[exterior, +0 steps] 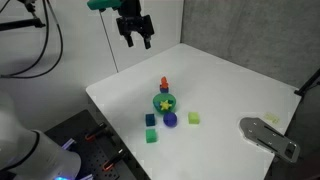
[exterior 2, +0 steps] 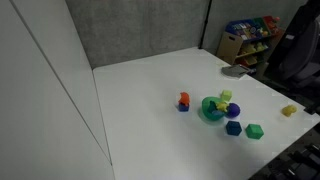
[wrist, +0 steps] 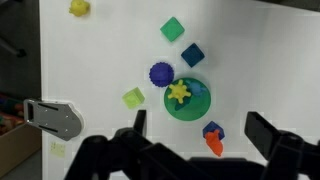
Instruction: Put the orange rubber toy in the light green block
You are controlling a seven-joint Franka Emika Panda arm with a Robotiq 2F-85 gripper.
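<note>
The orange rubber toy (exterior: 165,84) stands upright on a small blue piece, just behind the green round piece with a yellow star (exterior: 164,101). It also shows in an exterior view (exterior 2: 184,99) and in the wrist view (wrist: 215,144). The light green block (exterior: 194,118) sits on the white table near the round piece, apart from the toy; it also shows in an exterior view (exterior 2: 227,96) and in the wrist view (wrist: 133,98). My gripper (exterior: 133,33) hangs open and empty high above the table's far side. In the wrist view its fingers (wrist: 200,126) frame the toy from above.
A purple ridged piece (exterior: 170,119), a dark blue cube (exterior: 151,120) and a darker green cube (exterior: 153,135) lie close by. A grey flat object (exterior: 270,135) and a small yellow piece (exterior: 272,122) are near the table's edge. Shelves with goods (exterior 2: 250,40) stand beyond the table.
</note>
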